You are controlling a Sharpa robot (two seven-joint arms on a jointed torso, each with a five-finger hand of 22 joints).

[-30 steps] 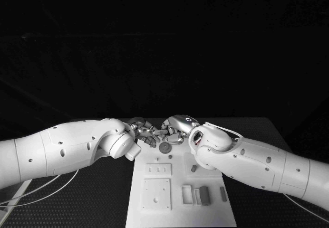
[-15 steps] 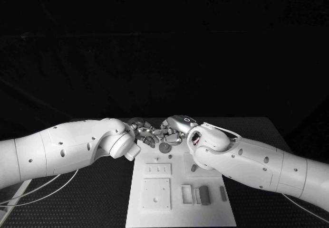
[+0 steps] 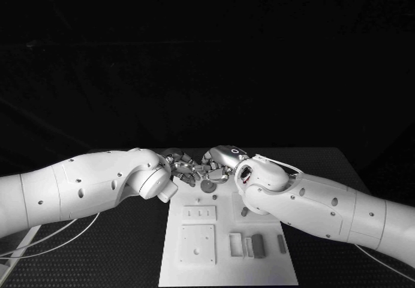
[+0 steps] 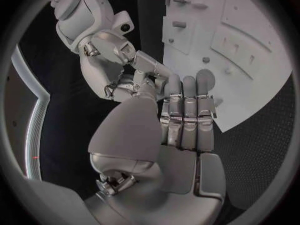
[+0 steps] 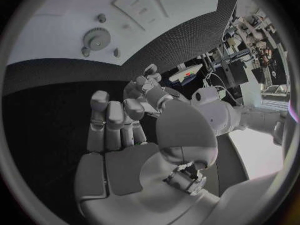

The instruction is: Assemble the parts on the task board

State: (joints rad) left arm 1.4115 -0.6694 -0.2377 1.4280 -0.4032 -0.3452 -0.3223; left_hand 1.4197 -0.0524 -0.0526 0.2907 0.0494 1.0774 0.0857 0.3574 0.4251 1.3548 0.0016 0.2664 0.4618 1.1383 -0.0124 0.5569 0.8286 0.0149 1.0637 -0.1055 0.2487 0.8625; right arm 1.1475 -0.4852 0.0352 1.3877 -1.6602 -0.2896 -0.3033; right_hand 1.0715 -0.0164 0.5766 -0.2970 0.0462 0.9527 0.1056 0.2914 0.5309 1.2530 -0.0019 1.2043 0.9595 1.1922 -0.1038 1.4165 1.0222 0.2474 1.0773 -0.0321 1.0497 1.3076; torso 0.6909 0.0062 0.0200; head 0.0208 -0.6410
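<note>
The robot's left hand (image 3: 179,166) and right hand (image 3: 218,166) met fingertip to fingertip above the far end of the task board (image 3: 268,264), just beyond a round toothed gear (image 3: 208,186) lying flat on the board. From the left wrist, the left hand's fingers (image 4: 187,105) lay straight and side by side with nothing in them, the right hand's fingertips close against them. From the right wrist, the right hand's fingers (image 5: 109,120) stood upright and loosely together; whether a small part was pinched between the two hands could not be told.

Assembly appeared to be at an early stage. Several parts lay loose on the board: a short peg (image 3: 244,211) near the middle and open trays, a thick grey block and a thin bar at the near end. The two plates with slots and holes (image 3: 197,243) looked unfilled, so most of the fitting seemingly remained to be done.

No brand, label or writing could be read anywhere on the board or the arms.
</note>
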